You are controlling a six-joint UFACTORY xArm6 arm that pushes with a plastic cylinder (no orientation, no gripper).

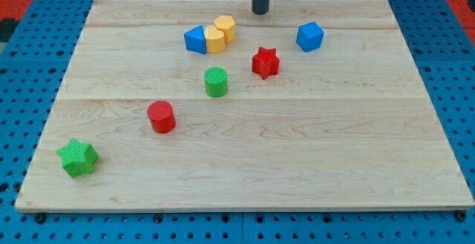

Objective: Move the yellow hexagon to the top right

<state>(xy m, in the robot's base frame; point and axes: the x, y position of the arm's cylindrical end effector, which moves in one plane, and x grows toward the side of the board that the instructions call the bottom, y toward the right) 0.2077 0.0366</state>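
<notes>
The yellow hexagon (225, 27) sits near the view's top centre of the wooden board (334, 147). It touches a second yellow block (214, 40), which touches a blue triangular block (195, 40) on its left. My tip (260, 11) is at the view's top, a little to the upper right of the yellow hexagon and apart from it.
A blue block (309, 36) lies right of the tip. A red star (265, 63) and a green cylinder (216, 81) sit mid-board. A red cylinder (161, 116) and a green star (79, 158) lie toward the bottom left.
</notes>
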